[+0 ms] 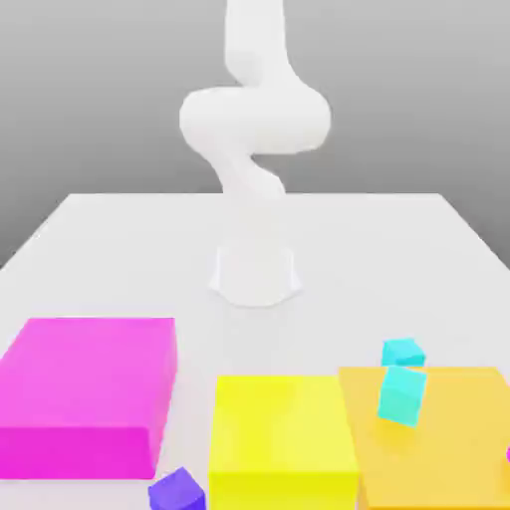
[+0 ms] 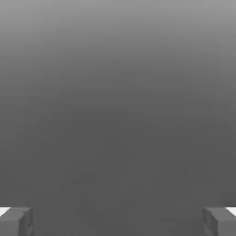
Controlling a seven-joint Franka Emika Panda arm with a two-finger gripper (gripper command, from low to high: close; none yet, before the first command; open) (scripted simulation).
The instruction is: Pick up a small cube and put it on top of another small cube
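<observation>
Two small turquoise cubes point(image 1: 402, 352) point(image 1: 400, 394) sit close together; the end effector point(image 2: 118, 221) gapes wide, holding nothing.

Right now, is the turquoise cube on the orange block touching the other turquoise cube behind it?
Cannot tell. In the exterior view the turquoise cube on the orange block nearly meets the other turquoise cube, and no clear gap or contact shows.

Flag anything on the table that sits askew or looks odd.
One turquoise cube sits tilted on the orange block rather than flat. The other turquoise cube lies behind that block. Nothing else stands out.
</observation>
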